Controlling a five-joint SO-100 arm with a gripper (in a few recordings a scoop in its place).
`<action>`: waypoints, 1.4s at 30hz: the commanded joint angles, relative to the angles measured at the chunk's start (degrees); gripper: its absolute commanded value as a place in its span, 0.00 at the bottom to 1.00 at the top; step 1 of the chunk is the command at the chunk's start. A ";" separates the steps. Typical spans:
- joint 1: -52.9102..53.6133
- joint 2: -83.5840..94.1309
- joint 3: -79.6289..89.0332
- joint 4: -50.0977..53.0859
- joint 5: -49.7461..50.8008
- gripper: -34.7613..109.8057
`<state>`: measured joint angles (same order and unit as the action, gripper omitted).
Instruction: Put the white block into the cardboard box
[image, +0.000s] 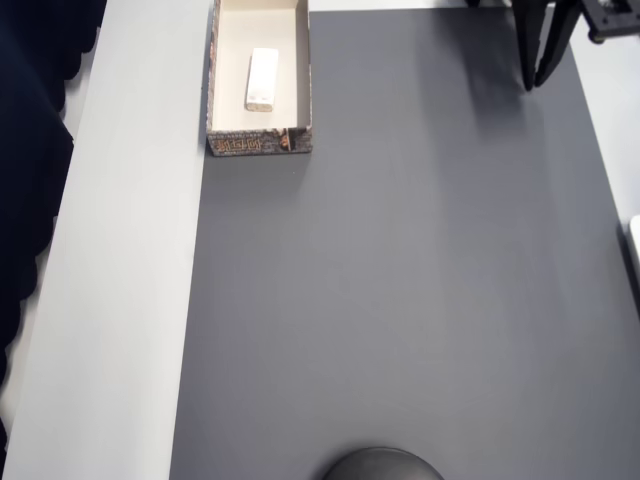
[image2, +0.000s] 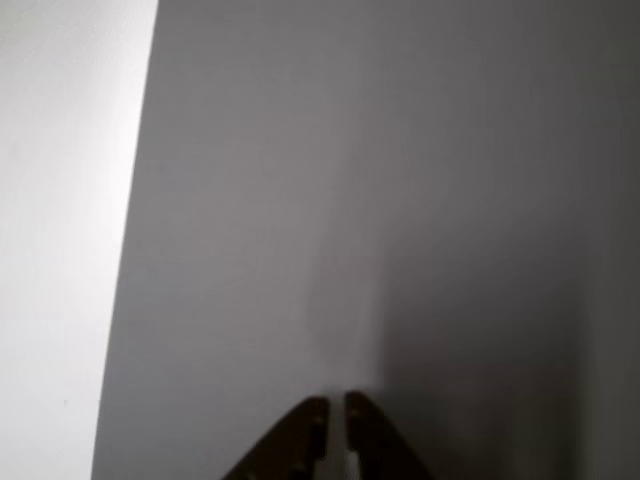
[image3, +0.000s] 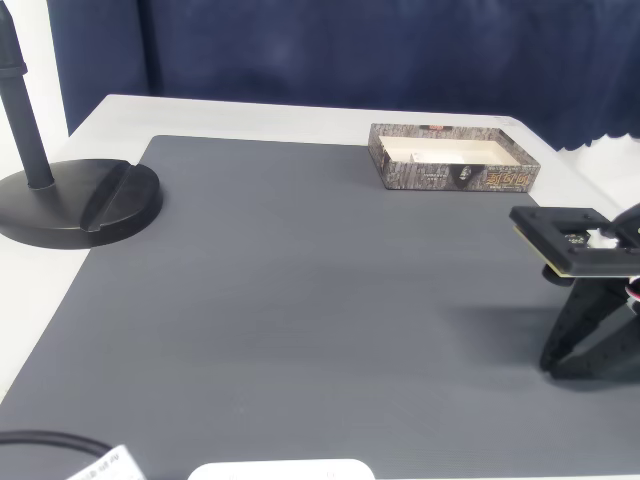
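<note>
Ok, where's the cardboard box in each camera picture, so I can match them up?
Overhead view: the cardboard box sits at the top edge, left of centre, with the white block inside.
Wrist view: the box is not in it.
Fixed view: the box is at the mat's far right end.
Shared landmark: the grey mat.

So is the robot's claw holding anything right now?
Gripper: closed and empty, fingers together over the grey mat. The white block already lies inside the cardboard box.
</note>
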<state>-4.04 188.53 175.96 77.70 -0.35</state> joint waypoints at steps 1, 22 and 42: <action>0.26 2.02 1.14 -1.85 -0.26 0.23; 2.29 2.02 1.23 -1.32 -0.79 0.23; 4.92 2.02 1.23 -1.23 -1.14 0.23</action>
<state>1.49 188.53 176.13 76.90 -0.88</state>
